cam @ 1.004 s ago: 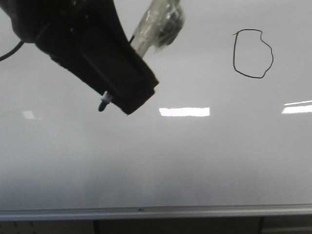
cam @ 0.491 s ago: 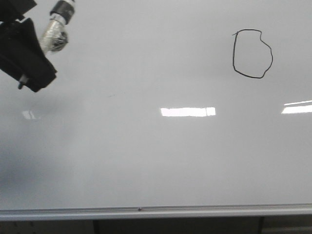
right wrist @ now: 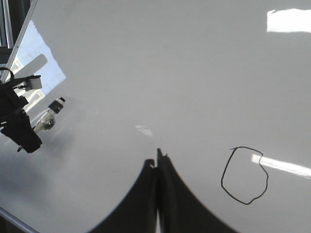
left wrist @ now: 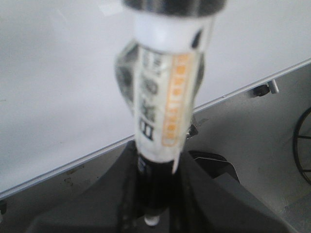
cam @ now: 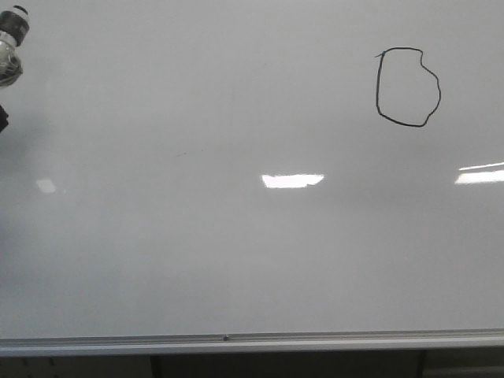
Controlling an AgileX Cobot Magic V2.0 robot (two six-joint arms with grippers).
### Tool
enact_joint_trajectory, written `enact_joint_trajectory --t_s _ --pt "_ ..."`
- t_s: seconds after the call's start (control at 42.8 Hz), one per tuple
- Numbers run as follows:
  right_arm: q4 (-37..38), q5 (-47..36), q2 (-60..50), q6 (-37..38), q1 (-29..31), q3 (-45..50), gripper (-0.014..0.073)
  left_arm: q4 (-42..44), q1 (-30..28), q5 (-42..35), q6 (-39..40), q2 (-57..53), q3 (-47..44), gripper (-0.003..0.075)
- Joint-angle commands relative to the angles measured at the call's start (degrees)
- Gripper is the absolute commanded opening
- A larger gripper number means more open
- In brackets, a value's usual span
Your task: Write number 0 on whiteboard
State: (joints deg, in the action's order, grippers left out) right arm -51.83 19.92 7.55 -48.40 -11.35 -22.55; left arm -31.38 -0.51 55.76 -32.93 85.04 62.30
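Observation:
The number 0 [cam: 407, 88] is a thin black lopsided loop at the upper right of the whiteboard [cam: 236, 252]. It also shows in the right wrist view [right wrist: 244, 175]. My left gripper [left wrist: 158, 187] is shut on a marker [left wrist: 165, 97] with a white and orange label. In the front view only the marker's taped end [cam: 9, 49] shows, at the far left edge, well away from the loop. The right wrist view shows the left gripper [right wrist: 20, 130] over the board's far left. My right gripper [right wrist: 158, 158] is shut and empty, above the board to the left of the loop.
A silver aluminium rail [cam: 236, 343] runs along the whiteboard's lower edge. Bright rectangular light reflections [cam: 291, 180] lie on the board's middle and right. Beyond the board's edge, grey floor and a stand's foot [left wrist: 262, 90] show in the left wrist view.
My left gripper with the marker has moved left and up across the board, from the upper middle-left to nearly out of the front view. The loop is unchanged.

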Motion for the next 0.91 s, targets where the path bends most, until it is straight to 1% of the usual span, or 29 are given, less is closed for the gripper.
enact_joint_trajectory --t_s 0.0,0.164,0.444,0.818,0.888 --pt "-1.15 -4.7 0.52 -0.04 0.03 -1.43 -0.0068 -1.6 -0.03 -2.43 0.66 0.34 1.77 -0.0019" --pt "-1.15 -5.1 0.52 -0.04 0.03 -1.43 -0.0068 -1.6 -0.03 -8.73 1.7 4.03 1.77 -0.0019" --pt "-1.15 -5.1 0.52 -0.04 0.03 -1.43 -0.0068 -1.6 -0.03 -17.03 2.11 10.12 1.77 -0.0019" --pt "-1.15 -5.06 0.52 -0.04 0.03 -1.43 -0.0068 -1.6 -0.03 -24.38 2.2 13.3 1.77 -0.0018" --pt "-1.15 -5.06 0.52 -0.04 0.03 -1.43 -0.0068 -1.6 -0.03 -25.52 2.2 13.3 1.77 0.0001"
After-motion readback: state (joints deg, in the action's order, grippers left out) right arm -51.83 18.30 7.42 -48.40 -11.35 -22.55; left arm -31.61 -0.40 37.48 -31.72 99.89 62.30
